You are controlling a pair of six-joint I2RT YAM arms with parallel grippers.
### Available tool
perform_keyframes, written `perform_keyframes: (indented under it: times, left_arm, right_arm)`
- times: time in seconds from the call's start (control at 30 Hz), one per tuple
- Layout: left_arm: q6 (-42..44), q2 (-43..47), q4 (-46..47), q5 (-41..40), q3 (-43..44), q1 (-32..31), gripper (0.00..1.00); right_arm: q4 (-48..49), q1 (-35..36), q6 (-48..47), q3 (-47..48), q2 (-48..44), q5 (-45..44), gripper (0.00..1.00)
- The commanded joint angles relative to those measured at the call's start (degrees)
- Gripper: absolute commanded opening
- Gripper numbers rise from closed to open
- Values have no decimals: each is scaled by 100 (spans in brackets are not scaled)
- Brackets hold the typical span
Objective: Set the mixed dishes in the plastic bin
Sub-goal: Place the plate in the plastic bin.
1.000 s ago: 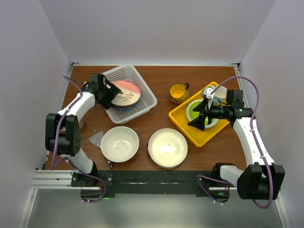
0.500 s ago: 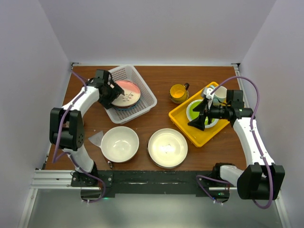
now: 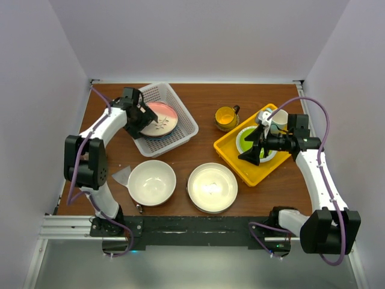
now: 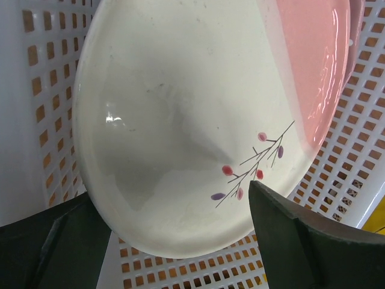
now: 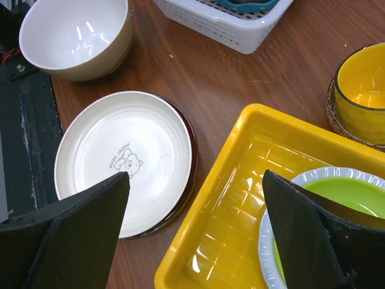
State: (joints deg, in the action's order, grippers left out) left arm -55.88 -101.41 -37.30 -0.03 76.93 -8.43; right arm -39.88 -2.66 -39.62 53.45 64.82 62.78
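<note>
Already in the plastic bin [image 3: 187,127] at the far left of the table [image 3: 204,99]: the cream-pink plate [image 3: 159,119], twig pattern up, topmost of a stack; under it, in the left wrist view, another pink rim just showing past its far edge. Directly above, the left gripper [image 3: 146,118], jaws spread wide and clamped on nothing; from its own camera, one finger to each side of the plate's [image 4: 180,120] near edge, perforated bin floor [image 4: 337,174] visible beyond; contact with the plate impossible to judge.

Out on the wood, near the arm bases: large cream bowl [image 3: 151,182] at left, dark red-rimmed bowl [image 3: 212,187] just right of it, apart, both upright. Further back, between bin and yellow tray [image 3: 240,165], the yellow mug [image 3: 226,118].

Over at the right, the right gripper [image 3: 251,147], jaws likewise wide apart and gripping nothing, above the lime-green plate [image 3: 246,139] on the tray; white cup [image 3: 278,118] at the tray's far end. Seen between its fingers: tray floor [image 5: 240,198], green plate [image 5: 343,192], red-rimmed bowl with a bear print [image 5: 123,159], cream bowl [image 5: 75,36], mug [image 5: 361,90].
</note>
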Motion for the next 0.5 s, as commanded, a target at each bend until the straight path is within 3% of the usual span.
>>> perform_keyframes:
  times: [0.0,0.47]
  left_arm:
    - [51,-379,-243,-23,208,25,93]
    - [-117,-819,-796,-111,867,-36,93]
  right_arm:
    - [-20,-24,-73,192,-162,217,96]
    - [-73,-60,-143,210,-206,234,96]
